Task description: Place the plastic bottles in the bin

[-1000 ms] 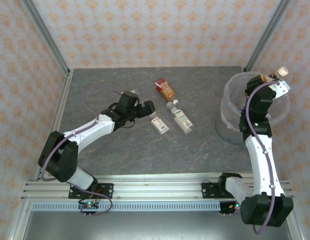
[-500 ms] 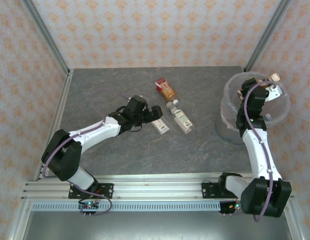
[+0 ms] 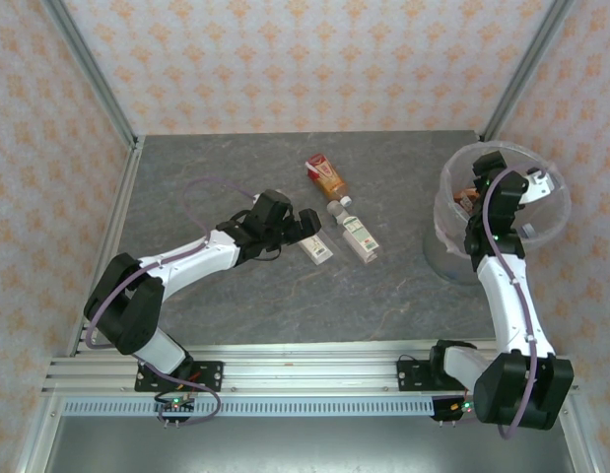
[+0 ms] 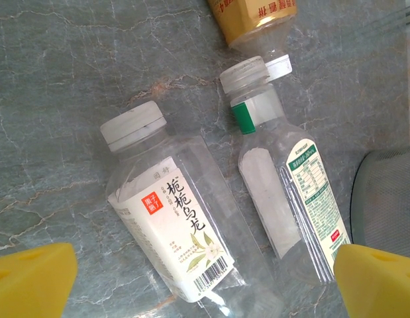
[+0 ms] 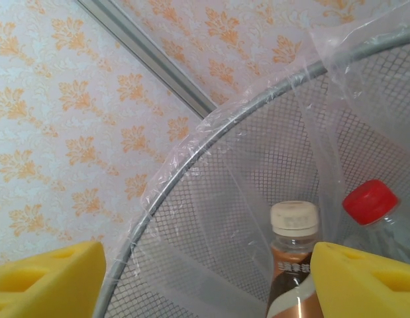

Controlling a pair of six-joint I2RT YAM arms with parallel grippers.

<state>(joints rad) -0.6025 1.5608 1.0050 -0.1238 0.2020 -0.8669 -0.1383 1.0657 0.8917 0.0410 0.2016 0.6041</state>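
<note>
Three plastic bottles lie mid-table: an orange-labelled one, one with a white-green label and one with a white label. My left gripper hovers open just left of the white-labelled bottle, whose body lies between the yellow fingertips; the green-banded bottle lies beside it. My right gripper is open over the bin. Inside the bin, a brown-labelled bottle with a cream cap is beyond the right gripper's fingertips, clear of the wide jaws, next to a red-capped bottle.
The bin's mesh wall and clear liner curve around the right gripper. Patterned walls and metal corner posts enclose the grey table. The orange-labelled bottle's neck points at the green-banded bottle's cap.
My right gripper dipped into the bin and opened, letting go of the brown-labelled bottle. My left gripper moved right to the white-labelled bottle and stayed open.
</note>
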